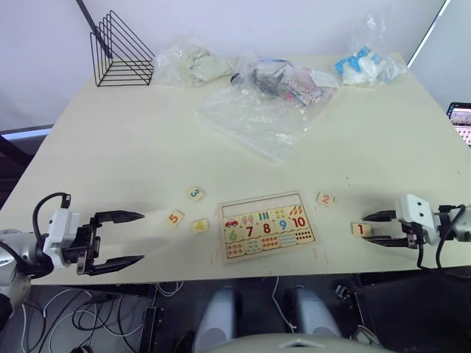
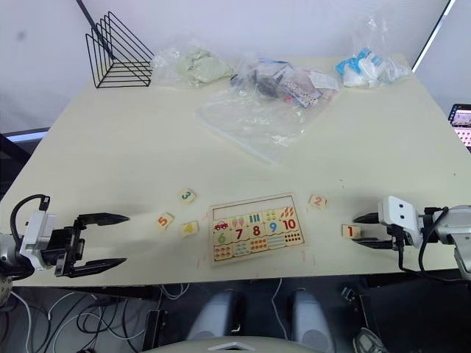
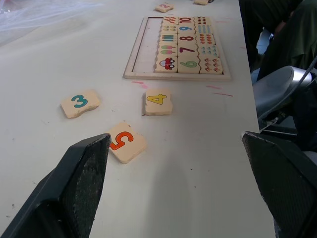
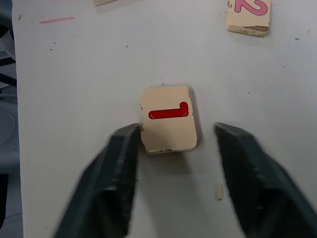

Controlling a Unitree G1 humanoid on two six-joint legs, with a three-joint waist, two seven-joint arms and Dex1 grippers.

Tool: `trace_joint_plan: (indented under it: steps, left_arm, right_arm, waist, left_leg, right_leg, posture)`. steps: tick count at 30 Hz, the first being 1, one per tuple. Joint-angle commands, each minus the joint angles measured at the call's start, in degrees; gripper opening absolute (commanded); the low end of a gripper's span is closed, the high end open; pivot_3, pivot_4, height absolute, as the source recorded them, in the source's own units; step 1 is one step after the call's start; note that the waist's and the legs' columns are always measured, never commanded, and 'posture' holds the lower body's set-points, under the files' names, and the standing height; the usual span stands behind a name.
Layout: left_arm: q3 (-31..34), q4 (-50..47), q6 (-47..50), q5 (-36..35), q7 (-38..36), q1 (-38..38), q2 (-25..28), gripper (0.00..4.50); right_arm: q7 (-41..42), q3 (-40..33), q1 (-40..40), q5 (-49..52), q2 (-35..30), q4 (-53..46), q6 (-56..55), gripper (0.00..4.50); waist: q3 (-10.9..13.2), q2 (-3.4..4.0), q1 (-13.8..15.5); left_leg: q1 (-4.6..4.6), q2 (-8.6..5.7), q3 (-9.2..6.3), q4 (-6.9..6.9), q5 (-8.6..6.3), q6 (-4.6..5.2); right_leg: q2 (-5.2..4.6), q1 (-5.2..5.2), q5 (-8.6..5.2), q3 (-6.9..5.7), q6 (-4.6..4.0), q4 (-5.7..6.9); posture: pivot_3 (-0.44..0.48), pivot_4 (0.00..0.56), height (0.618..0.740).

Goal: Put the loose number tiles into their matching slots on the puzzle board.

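The puzzle board (image 1: pixel 267 225) lies near the table's front edge, its far row of slots (image 3: pixel 148 47) bare. Loose tiles 3 (image 1: pixel 195 194), 5 (image 1: pixel 175 218) and 4 (image 1: pixel 200 226) lie left of it; tile 2 (image 1: pixel 325 199) and tile 1 (image 1: pixel 360 229) lie to its right. My left gripper (image 1: pixel 124 237) is open, low over the table left of tile 5 (image 3: pixel 127 141). My right gripper (image 1: pixel 380 229) is open just right of tile 1 (image 4: pixel 169 118), whose near edge sits between the fingertips (image 4: pixel 125 144).
A black wire rack (image 1: pixel 121 51) stands at the far left. Several clear plastic bags (image 1: pixel 257 110) with items lie across the back and middle of the table. The table's front edge (image 1: pixel 184 276) runs just under both grippers.
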Motion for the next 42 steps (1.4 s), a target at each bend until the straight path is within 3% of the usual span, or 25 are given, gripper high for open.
trace_joint_plan:
  steps: [1, 9, 17, 29, 42]
  left_arm:
    - [-0.1, -0.5, -0.4, -1.1, -1.7, -0.6, 0.8, 4.5]
    - [0.9, -2.4, 1.5, -2.1, -1.7, -0.7, 0.5, 4.5]
    - [3.1, -5.3, 5.8, -3.3, -1.7, -0.4, 0.3, 4.5]
    - [9.3, -10.5, 11.3, -2.2, -1.7, 2.4, -1.0, 4.5]
    - [18.5, -12.2, 14.8, 2.0, -1.7, 5.5, -4.6, 4.5]
  right_arm:
    - [0.1, -0.6, 0.7, 0.5, -0.6, -0.8, -0.4, 0.9]
    - [1.6, -2.1, -0.1, 4.5, -1.8, -5.0, 2.9, 0.9]
    - [0.0, 0.0, -6.7, 10.3, -3.7, -19.1, 20.5, 0.9]
    - [-5.7, 12.3, -23.1, 8.3, 0.9, -31.0, 38.0, 0.9]
    - [-10.6, 25.2, -34.7, 1.0, 9.8, -31.6, 44.4, 0.9]
  waist:
    - [0.0, 0.0, 0.0]
    - [0.0, 0.02, 0.0]
    - [0.0, 0.03, -0.1]
    - [0.1, 0.0, -0.1]
    - [0.1, -0.05, -0.2]
  left_leg:
    - [0.0, 0.0, 0.0, 0.0, 0.0, 0.0]
    - [0.0, 0.01, 0.01, 0.0, 0.0, 0.0]
    - [-0.02, 0.07, -0.03, 0.0, 0.0, 0.0]
    - [-0.21, 0.11, -0.14, -0.01, 0.0, 0.0]
    - [-0.32, 0.03, -0.23, 0.01, 0.0, 0.0]
  right_leg:
    - [0.0, 0.0, 0.0, 0.0, 0.0, 0.0]
    - [0.0, 0.0, 0.0, 0.01, 0.0, 0.0]
    - [0.0, -0.03, 0.0, 0.0, 0.0, 0.01]
    - [-0.01, -0.22, 0.0, 0.0, -0.01, 0.01]
    - [-0.02, -0.32, 0.0, -0.06, -0.01, 0.02]
  posture:
    - [0.0, 0.15, 0.74]
    - [0.0, 0.15, 0.74]
    - [0.0, 0.15, 0.74]
    - [0.0, 0.15, 0.74]
    - [0.0, 0.15, 0.74]
